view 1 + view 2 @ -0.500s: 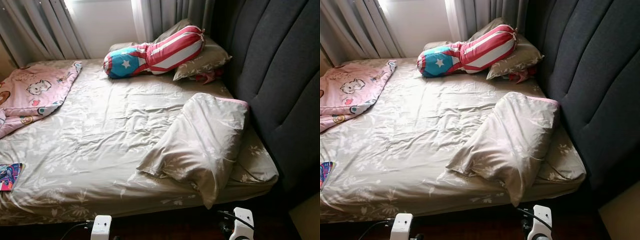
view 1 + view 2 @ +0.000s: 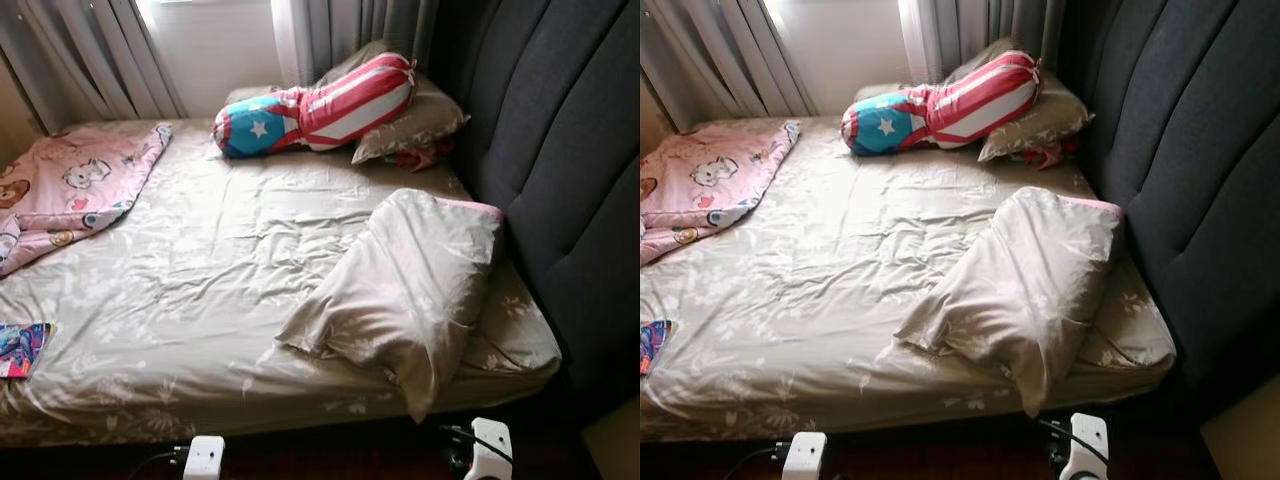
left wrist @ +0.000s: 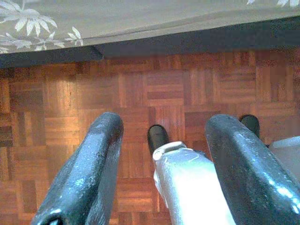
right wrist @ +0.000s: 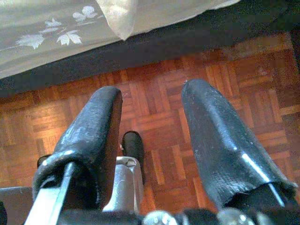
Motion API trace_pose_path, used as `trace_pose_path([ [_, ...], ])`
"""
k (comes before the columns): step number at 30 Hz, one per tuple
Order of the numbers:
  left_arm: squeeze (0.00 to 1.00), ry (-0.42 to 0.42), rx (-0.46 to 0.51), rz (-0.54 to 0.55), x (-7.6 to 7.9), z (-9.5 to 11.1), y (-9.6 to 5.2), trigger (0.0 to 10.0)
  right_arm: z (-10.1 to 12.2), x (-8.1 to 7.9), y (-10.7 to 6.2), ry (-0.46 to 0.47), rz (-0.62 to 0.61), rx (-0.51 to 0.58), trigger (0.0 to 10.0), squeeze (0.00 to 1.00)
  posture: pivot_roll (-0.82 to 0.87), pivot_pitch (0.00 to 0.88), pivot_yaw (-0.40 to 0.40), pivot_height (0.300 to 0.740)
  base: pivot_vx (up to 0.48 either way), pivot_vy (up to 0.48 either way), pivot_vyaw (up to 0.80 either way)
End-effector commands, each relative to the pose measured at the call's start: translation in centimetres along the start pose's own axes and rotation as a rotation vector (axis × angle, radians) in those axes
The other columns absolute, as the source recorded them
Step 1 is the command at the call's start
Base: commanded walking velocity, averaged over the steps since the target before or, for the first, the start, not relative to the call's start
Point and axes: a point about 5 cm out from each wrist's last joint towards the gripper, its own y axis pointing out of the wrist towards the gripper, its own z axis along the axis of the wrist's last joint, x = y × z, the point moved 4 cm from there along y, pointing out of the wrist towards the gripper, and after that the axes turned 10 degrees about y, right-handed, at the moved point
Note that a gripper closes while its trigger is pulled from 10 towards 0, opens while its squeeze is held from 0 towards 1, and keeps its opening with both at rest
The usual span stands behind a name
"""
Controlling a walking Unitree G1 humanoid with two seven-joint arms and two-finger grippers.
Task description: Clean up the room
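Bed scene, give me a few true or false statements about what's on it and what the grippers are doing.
1. A striped bolster with a star lies near the curtains. True.
2. The pink cartoon blanket covers the whole bed. False: it is bunched at one side.
3. The floral pillow leans toward the grey headboard. True.
4. The left gripper is shut on the sheet. False: open, above parquet floor.
5. The right gripper holds the pillow. False: open, empty.

matt cloth sheet, glossy wood parquet floor.
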Motion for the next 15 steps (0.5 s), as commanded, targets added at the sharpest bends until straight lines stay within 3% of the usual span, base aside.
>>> trace_pose_path([
  [1, 0.0, -0.001, -0.023, -0.003, 0.07, -0.65, -0.1, 10.0, -0.04, 0.08, -0.02, 0.0, -0.004, 0.001, 10.0, 0.0, -0.02, 0.0, 0.016, 0.74, 0.3, 0.0, 0.0],
  [15, 0.0, -0.001, -0.018, -0.003, -0.09, -0.5, -0.08, 10.0, 0.22, -0.01, 0.03, 0.006, -0.002, 0.009, 10.0, 0.0, -0.02, 0.0, 0.012, 0.74, 0.345, 0.0, 0.0],
])
